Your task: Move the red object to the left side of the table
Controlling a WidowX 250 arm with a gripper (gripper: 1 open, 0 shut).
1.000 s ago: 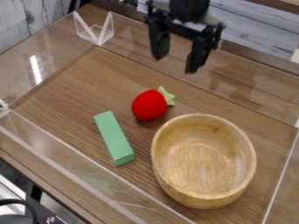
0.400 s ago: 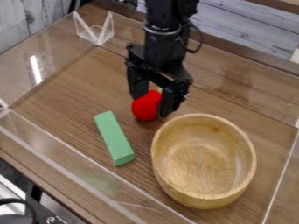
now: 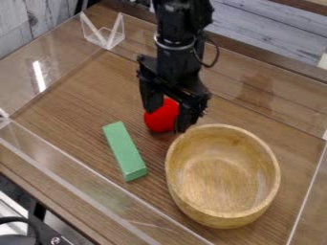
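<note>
The red object (image 3: 160, 119) is a small round strawberry-like toy lying on the brown wood-grain table (image 3: 90, 91), near its middle. My black gripper (image 3: 170, 112) points straight down over it, open, with one finger on each side of the toy and its tips low near the tabletop. The fingers and hand hide the toy's upper part and its leafy top. I cannot tell whether the fingers touch it.
A green rectangular block (image 3: 124, 150) lies just left and in front of the toy. A round light wooden bowl (image 3: 225, 174) stands to the front right, close to the gripper. Clear acrylic walls (image 3: 52, 57) border the table.
The gripper has come down from high at the back to straddle the red toy, staying open. The toy, block and bowl have not moved.
</note>
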